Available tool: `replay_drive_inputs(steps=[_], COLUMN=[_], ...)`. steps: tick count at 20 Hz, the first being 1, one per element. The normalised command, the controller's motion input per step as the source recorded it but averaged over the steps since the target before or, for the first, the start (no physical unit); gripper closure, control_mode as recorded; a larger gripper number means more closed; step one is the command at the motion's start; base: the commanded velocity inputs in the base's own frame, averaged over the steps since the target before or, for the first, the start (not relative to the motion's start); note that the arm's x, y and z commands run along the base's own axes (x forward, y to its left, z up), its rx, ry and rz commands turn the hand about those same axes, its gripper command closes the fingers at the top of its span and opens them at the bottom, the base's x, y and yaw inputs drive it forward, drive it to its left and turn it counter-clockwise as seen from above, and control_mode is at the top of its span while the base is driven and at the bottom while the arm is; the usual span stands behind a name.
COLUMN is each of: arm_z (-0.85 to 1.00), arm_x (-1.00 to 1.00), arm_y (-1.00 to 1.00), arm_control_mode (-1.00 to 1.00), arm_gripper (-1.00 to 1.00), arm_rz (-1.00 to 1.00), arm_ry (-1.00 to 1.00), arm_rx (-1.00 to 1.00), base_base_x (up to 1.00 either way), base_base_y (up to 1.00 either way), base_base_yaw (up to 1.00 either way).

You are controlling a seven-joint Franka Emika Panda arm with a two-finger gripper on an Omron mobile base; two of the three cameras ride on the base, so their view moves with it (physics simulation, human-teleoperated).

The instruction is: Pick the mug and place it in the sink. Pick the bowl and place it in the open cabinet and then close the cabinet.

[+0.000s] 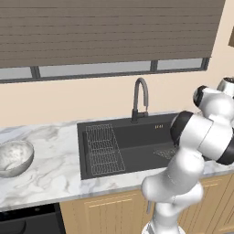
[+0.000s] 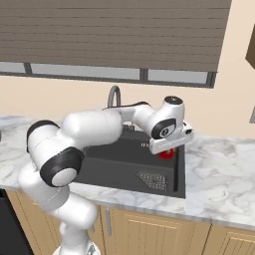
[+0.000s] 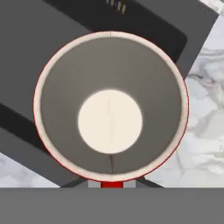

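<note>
My gripper (image 2: 167, 148) hangs over the right end of the black sink (image 2: 114, 167), shut on the small red mug (image 2: 167, 153), which peeks out just under the hand. The hand view looks straight down into the mug (image 3: 110, 107): white rim, white floor, with the sink's right rim and marbled counter beneath it. The grey-white marbled bowl (image 1: 13, 157) rests upright on the counter far to the left of the sink (image 1: 137, 137), well apart from the arm. A brown wooden corner (image 2: 251, 50) juts in at the upper right edge; I cannot tell whether it is the cabinet.
A dark curved faucet (image 1: 140, 97) stands behind the basin. A wire grid rack (image 1: 103, 148) lies in its left half and a drain grate (image 2: 152, 180) near the front right. Part of my own arm shows at the right edge. Blinds cover the window above.
</note>
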Motion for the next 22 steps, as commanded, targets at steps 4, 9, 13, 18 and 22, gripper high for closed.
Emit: replay_drive_inputs(steps=[4, 9, 13, 18, 22], arm_z=[0.38, 0.26, -0.09, -0.32, -0.48], arm_x=[0.41, 0.98, 0.6, 0.21, 0.06], arm_y=[0.54, 0.06, 0.11, 0.28, 0.38], arm_control_mode=[-1.0, -1.0, -1.0, -1.0, -1.0], arm_gripper=[1.0, 1.0, 1.0, 1.0, 1.0], arm_rz=[0.61, 0.51, 0.44, 0.42, 0.39], arm_ry=[0.01, 0.02, 0.0, -0.09, -0.12], arm_rx=[0.22, 0.17, -0.06, -0.27, -0.36], base_base_x=[0.0, 0.0, 0.0, 0.0, 0.0], base_base_y=[0.0, 0.0, 0.0, 0.0, 0.0], base_base_yaw=[0.0, 0.0, 0.0, 0.0, 0.0])
